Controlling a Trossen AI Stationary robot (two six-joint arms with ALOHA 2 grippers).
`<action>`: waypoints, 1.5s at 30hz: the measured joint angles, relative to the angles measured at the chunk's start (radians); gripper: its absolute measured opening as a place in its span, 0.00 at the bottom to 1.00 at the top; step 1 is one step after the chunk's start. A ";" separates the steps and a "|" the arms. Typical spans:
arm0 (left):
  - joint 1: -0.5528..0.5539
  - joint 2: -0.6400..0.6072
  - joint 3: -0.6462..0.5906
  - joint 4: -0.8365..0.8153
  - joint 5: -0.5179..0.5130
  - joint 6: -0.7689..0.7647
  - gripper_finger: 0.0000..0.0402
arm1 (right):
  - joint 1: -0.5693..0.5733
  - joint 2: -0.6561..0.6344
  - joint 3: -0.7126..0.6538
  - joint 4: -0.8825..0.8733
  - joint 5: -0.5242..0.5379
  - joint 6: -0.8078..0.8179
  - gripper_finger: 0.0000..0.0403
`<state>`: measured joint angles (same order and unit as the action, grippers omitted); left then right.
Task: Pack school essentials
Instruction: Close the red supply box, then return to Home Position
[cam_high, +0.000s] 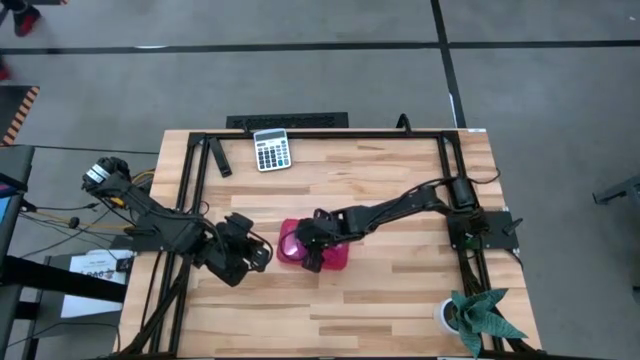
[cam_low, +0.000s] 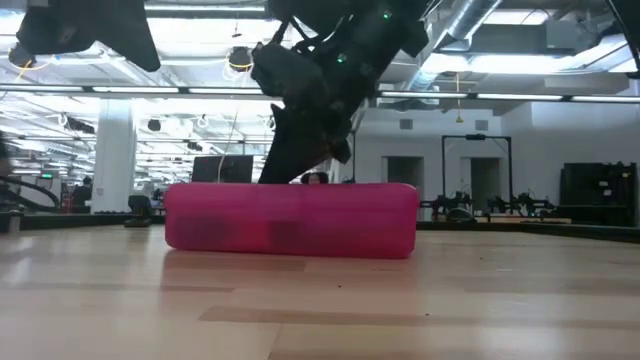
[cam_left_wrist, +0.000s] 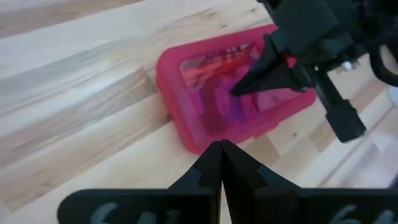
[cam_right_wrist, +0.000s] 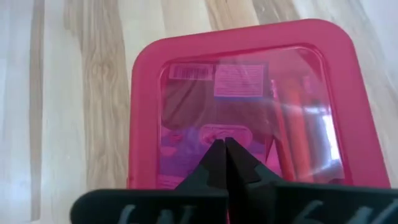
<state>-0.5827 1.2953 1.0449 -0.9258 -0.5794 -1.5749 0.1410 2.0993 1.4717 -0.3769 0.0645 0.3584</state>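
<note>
A red plastic case (cam_high: 318, 248) is lying near the middle of the bench. The right gripper (cam_high: 312, 240) is reaching over it from the right edge, covering part of the case. The left gripper (cam_high: 252, 252) is hovering just beside the case, toward the left edge. A grey calculator (cam_high: 271, 150) is sitting by the far edge, and a potted plant (cam_high: 478, 315) is standing at the near right corner.

You're looking at two matt black jointed arms. The left arm (cam_high: 170, 228) trails yellow and black cables by a silver-capped joint; the right arm (cam_high: 400, 208) carries a black cable along its links. Each gripper's fingers (cam_right_wrist: 214, 163) taper to dark wedge tips with notched inner edges.
</note>
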 joint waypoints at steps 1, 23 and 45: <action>-0.001 0.000 -0.001 -0.007 -0.002 0.000 0.00 | 0.000 -0.009 -0.001 0.000 0.005 0.001 0.01; -0.092 -0.186 0.320 0.163 -0.159 0.994 0.00 | 0.178 -0.741 -0.049 -0.209 0.151 -0.184 0.02; -0.080 -0.934 -0.396 0.220 -0.342 0.699 0.00 | 0.333 -1.965 -0.891 -0.443 0.633 0.329 0.02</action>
<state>-0.6632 0.3616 0.6491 -0.7059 -0.9216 -0.8760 0.4745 0.1346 0.5810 -0.8201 0.6979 0.6878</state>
